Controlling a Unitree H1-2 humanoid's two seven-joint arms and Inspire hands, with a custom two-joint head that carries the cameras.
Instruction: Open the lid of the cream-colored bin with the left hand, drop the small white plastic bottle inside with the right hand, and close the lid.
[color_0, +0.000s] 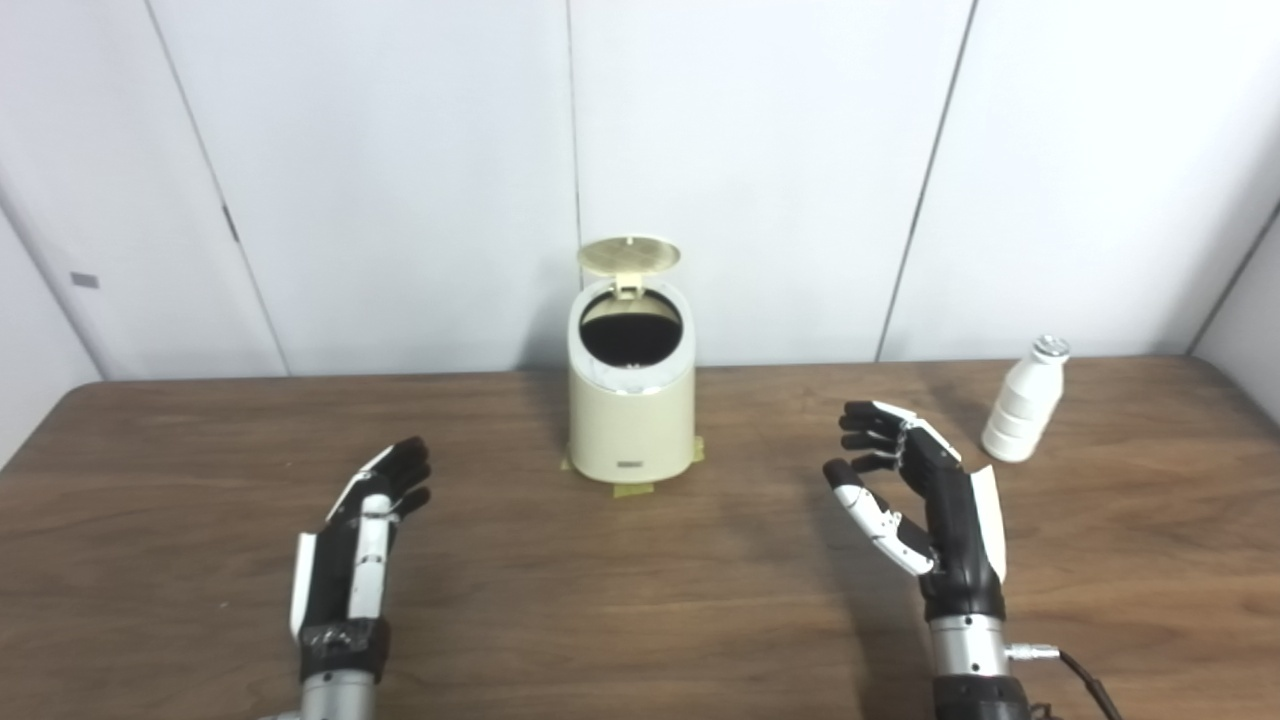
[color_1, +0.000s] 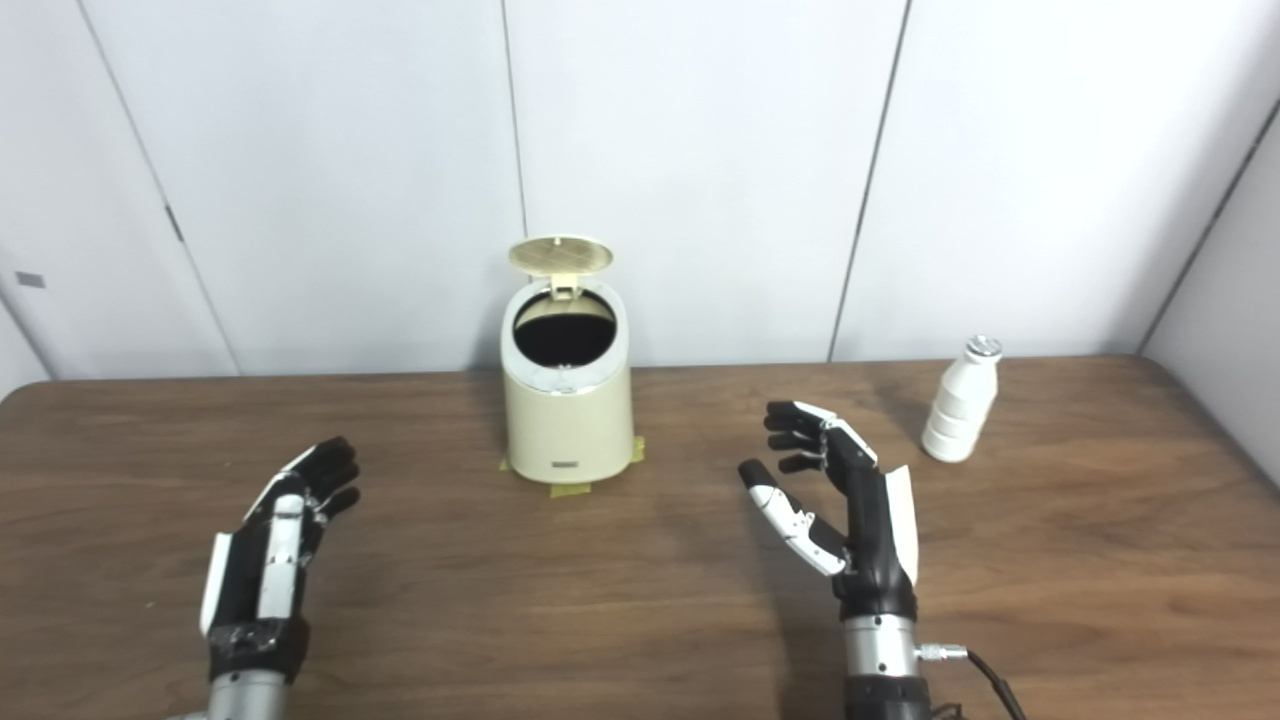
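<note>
Both hands: black fingers, white shell plates, silver metal wrist cuffs. Left hand has black tape at wrist. Right hand has connector plus black cable, lower right.

A cream bin, its lid raised, is set on the brown wooden table over tape patches; a white bottle is stood well to its right.
</note>
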